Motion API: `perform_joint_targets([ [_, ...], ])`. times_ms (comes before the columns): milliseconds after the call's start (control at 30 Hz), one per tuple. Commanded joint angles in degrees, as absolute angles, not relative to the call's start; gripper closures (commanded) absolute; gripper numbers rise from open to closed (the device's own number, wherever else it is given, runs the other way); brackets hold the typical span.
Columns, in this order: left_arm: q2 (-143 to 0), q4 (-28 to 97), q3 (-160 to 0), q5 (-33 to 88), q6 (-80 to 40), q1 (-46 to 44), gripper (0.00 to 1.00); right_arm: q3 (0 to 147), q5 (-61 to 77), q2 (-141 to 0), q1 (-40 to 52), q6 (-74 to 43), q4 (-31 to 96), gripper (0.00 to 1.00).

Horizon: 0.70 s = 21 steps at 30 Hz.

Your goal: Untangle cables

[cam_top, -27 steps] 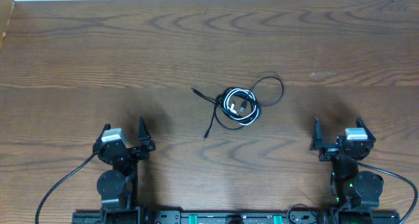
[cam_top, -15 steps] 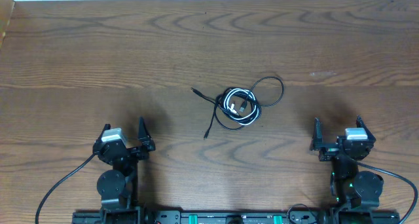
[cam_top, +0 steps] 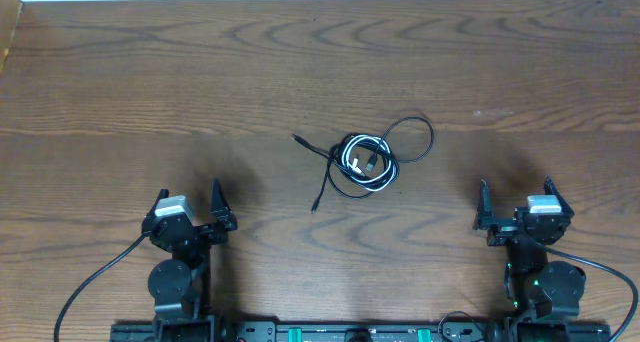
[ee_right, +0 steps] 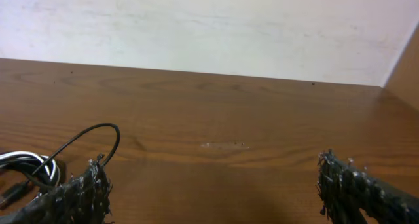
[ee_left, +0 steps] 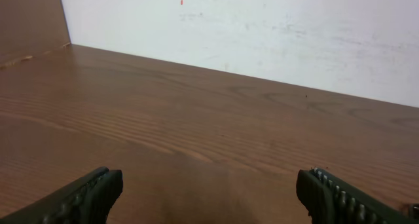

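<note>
The cables [cam_top: 365, 164] lay in one small tangle a little right of the middle of the overhead frame, on the bare wooden table [cam_top: 120, 82]. At the heart of the knot the white cord [cam_top: 357, 163] was coiled into a tight ring, with black cord wound around and through it. A wider black loop [cam_top: 424, 132] arched out of the knot toward the upper right. One black plug end [cam_top: 297, 139] stuck out to the upper left. A thin black tail [cam_top: 318, 194] ran down to the lower left and ended on the wood.

The left gripper [cam_top: 189, 190] sat at the lower left of the overhead frame, its pincer spread wide with nothing between the fingers. It stood well apart from the tangle. Its wrist view showed only wood grain and a pale wall [ee_left: 262, 27] beyond the table's far edge.

The right gripper [cam_top: 516, 185] sat at the lower right, its pincer likewise spread wide and holding nothing, also apart from the cables. In its wrist view the black loop rose at the left edge of the frame, and white strands showed at the lower left, partly hidden behind one finger.

A thick black arm wire [cam_top: 95, 282] trailed from the left gripper toward the bottom left.
</note>
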<state>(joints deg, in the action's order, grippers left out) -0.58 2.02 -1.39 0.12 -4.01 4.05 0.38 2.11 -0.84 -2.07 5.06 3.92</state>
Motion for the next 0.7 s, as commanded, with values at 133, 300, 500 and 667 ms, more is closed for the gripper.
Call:
perform_joint_targets([
  [133,-0.30,2.90,-0.23,0.03,-3.20,3.88,0.08,0.30,2.04,-0.38,-2.31,5.65,4.14,0.01],
  [300,-0.30,-2.31,-0.23,-2.83,-2.44,3.88,0.08,0.30,2.04,-0.38,-2.31,5.65,4.14,0.01],
  [500,-0.30,-13.28,-0.25,5.74,-2.37,3.88,0.08,0.30,2.04,-0.38,-2.31,5.65,4.14,0.01],
  [667,-0.30,-17.82,-0.38,10.33,-2.33,3.88,0.08,0.30,2.04,-0.38,-2.31,5.65,4.14,0.01],
])
